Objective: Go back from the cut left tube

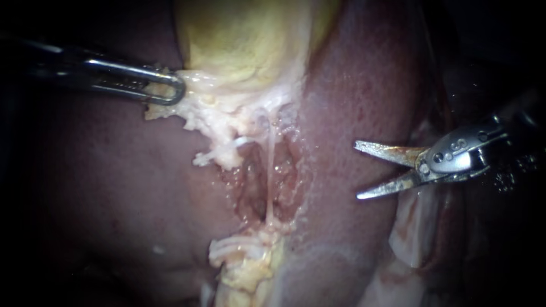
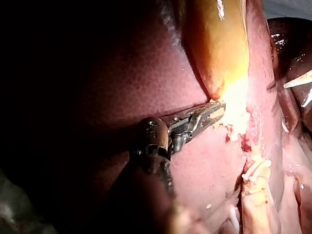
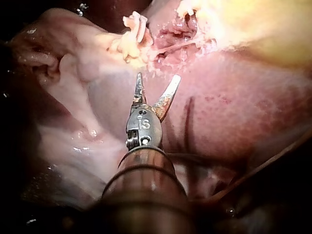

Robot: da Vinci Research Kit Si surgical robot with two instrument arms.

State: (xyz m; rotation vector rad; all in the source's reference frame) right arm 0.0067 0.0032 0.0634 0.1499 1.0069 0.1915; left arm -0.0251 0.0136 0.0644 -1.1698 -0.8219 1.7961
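Note:
The yellow gallbladder (image 1: 244, 40) hangs over a raw bed in the liver (image 1: 364, 85). One thin pale tube (image 1: 272, 170) still spans the bed. To its left the left tube is parted, with a white stub above (image 1: 242, 140) and a whitish stump below (image 1: 230, 247). My left instrument (image 1: 170, 88) is shut on the pale tissue at the gallbladder's lower edge (image 2: 222, 109). Over the liver, well to the right of the bed, my right instrument (image 1: 357, 170) holds its two blades open and empty. In the right wrist view the blades (image 3: 157, 78) point at the bed from a short way off.
Pale fatty tissue (image 1: 250, 273) lies below the bed. Folds of pinkish tissue (image 1: 415, 239) sit under the right instrument's shaft. Smooth liver surface (image 1: 114, 187) stretches below the left instrument.

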